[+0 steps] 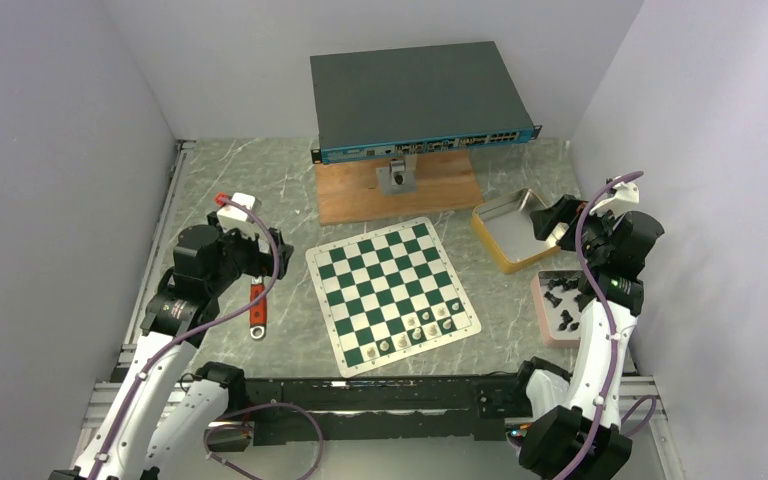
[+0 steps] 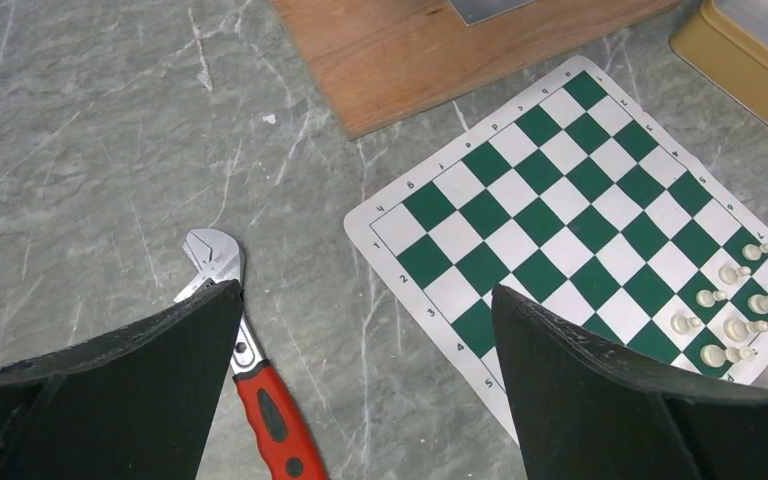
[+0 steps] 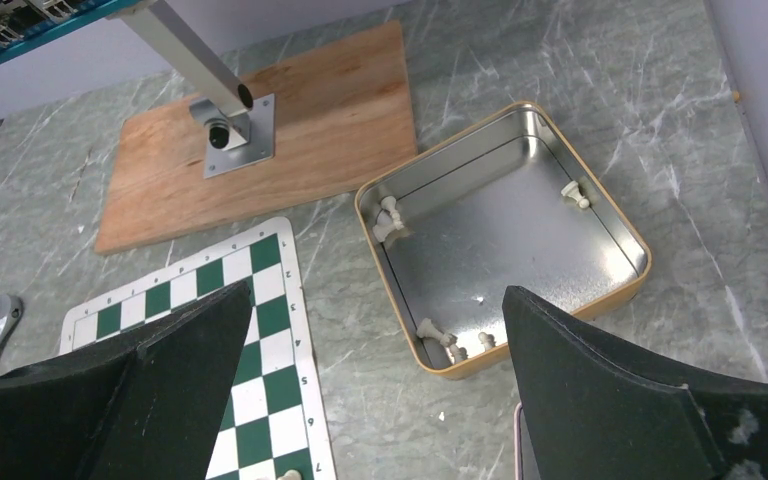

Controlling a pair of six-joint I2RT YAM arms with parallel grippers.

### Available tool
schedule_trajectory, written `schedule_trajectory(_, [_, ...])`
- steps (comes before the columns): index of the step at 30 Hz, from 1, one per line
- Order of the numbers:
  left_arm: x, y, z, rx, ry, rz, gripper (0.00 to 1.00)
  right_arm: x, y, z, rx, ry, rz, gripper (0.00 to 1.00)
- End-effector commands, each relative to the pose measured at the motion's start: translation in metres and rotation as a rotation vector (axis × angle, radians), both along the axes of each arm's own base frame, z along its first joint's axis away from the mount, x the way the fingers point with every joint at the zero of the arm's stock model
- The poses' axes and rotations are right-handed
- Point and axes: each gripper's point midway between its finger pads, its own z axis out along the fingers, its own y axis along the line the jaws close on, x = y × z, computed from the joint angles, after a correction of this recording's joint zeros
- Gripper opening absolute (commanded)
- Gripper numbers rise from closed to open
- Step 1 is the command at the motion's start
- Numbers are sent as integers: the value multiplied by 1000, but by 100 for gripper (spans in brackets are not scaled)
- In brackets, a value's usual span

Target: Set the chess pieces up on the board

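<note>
The green and white board [image 1: 390,285] lies flat mid-table. Several white pieces [image 1: 422,328] stand along its near right edge, and they also show in the left wrist view [image 2: 728,300]. Black chess pieces [image 1: 564,296] lie in a pink tray [image 1: 542,318] at the right. More white pieces [image 3: 388,216] lie in the yellow tin [image 3: 438,148]. My left gripper [image 1: 265,245] is open and empty over bare table left of the board [image 2: 560,190]. My right gripper [image 1: 548,220] is open and empty above the tin's near corner, with the board [image 3: 270,285] to its left.
A red-handled wrench [image 1: 256,308] lies left of the board, under my left gripper [image 2: 365,290]. A wooden base [image 1: 395,190] with a metal stand holds a network switch [image 1: 420,95] behind the board. Walls close in the left, back and right.
</note>
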Motion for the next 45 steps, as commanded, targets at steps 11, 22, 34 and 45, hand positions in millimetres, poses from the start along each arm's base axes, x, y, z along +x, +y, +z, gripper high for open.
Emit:
schedule_trajectory(11, [-18, -54, 11, -117, -39, -327, 100, -4, 10, -1, -84, -36, 103, 100])
schedule_trajectory(22, [-22, -67, -1, -120, 43, -405, 100, -65, 5, -38, -675, 265, 632, 100])
schedule_trajectory(34, [-16, -58, -4, -92, 46, -340, 100, -103, -72, -109, -866, 622, 732, 98])
schedule_trajectory(45, [-15, -56, -3, -88, 42, -330, 100, -99, -65, -139, -694, 617, 703, 86])
